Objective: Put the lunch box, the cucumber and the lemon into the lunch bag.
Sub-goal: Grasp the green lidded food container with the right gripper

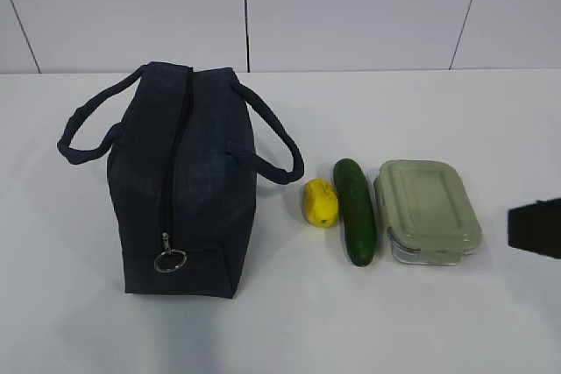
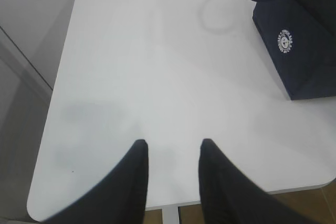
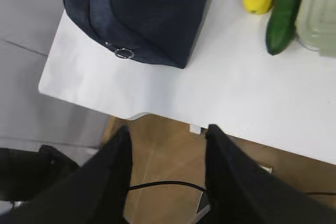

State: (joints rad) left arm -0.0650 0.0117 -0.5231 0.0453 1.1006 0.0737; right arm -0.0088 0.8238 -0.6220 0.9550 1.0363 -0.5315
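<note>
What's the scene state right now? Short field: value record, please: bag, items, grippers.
bag: lunch bag upright on the table, zipper closed, ring pull at the near end
lemon: lemon on the table, right of the bag
cucumber: cucumber between the lemon and the lunch box
lunch box: lunch box rightmost, green lid on
items in bag: none visible
left gripper: left gripper open, empty, over bare table
right gripper: right gripper open, empty, beyond the table's near edge
</note>
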